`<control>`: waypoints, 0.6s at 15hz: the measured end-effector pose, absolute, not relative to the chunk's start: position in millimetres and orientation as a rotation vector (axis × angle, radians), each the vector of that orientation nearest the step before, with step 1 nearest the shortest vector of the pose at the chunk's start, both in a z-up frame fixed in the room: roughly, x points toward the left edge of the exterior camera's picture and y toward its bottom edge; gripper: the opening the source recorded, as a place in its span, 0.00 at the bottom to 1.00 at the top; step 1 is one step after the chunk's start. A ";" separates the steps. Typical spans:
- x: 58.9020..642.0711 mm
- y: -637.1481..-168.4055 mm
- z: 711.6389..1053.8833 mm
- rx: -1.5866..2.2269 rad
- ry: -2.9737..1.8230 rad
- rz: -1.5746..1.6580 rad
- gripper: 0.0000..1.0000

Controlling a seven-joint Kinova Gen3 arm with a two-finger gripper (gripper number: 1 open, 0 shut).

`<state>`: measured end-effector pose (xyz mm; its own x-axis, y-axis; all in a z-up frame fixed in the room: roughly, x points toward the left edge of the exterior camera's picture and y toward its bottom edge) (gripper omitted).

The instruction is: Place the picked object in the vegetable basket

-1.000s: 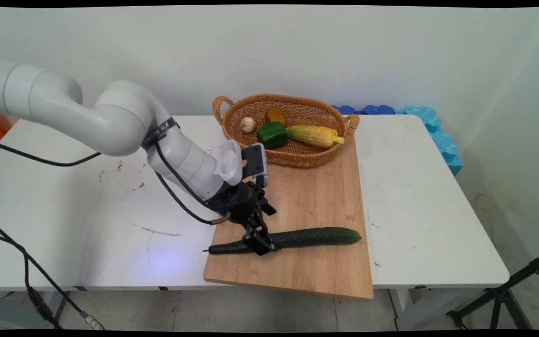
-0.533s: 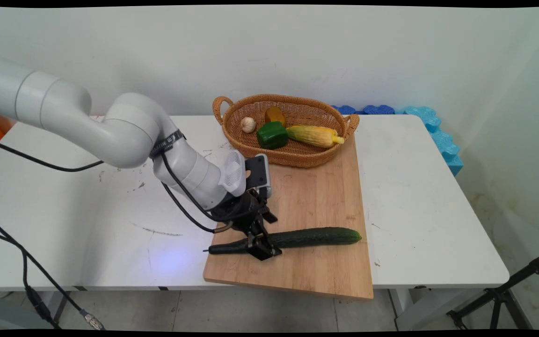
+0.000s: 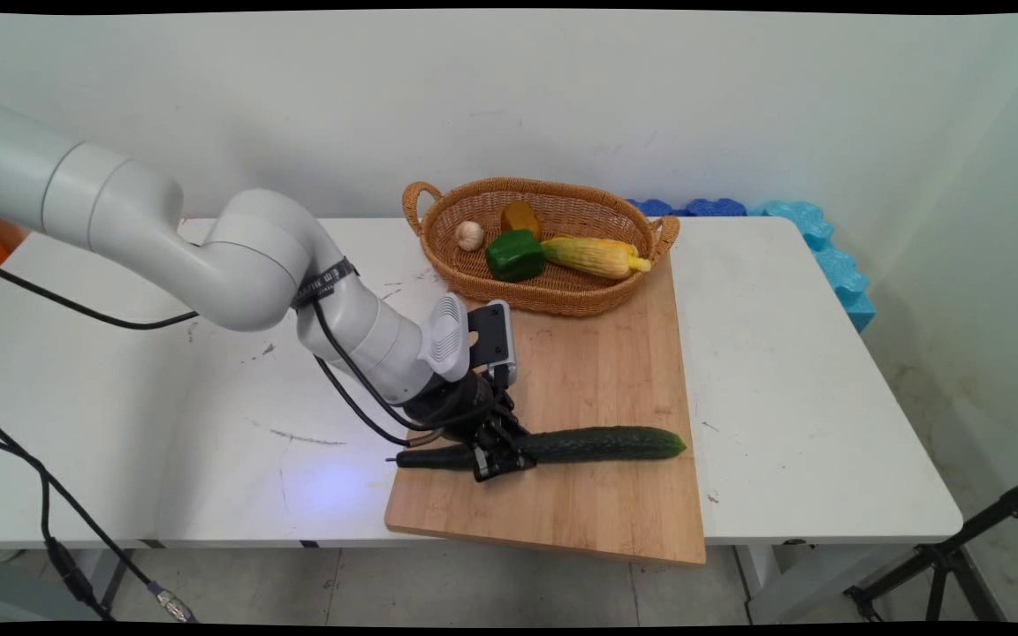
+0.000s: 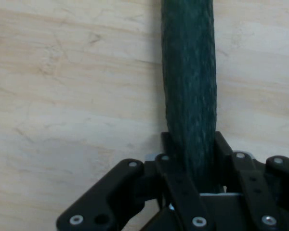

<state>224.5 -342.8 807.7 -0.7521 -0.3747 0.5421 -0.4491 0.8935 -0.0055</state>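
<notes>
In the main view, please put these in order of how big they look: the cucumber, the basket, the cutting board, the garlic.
1. Cutting board
2. Basket
3. Cucumber, long but thin
4. Garlic

The basket sits farther from the camera than the cucumber, so its true size may be somewhat greater than it looks.

Dark-green cucumber (image 3: 602, 443) flat on cutting board (image 3: 597, 512)

The tool (image 3: 498, 459) grips the cucumber (image 3: 602, 443) on the cutting board (image 3: 597, 512).
</notes>
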 end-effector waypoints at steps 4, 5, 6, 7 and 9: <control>221.4 -347.2 812.9 0.596 -2.498 0.211 0.00; 220.5 -348.9 815.8 0.596 -2.493 0.221 0.00; 219.5 -351.5 820.2 0.594 -2.485 0.234 0.00; 219.1 -354.3 825.4 0.592 -2.478 0.250 0.00; 219.0 -359.1 834.2 0.588 -2.467 0.273 0.00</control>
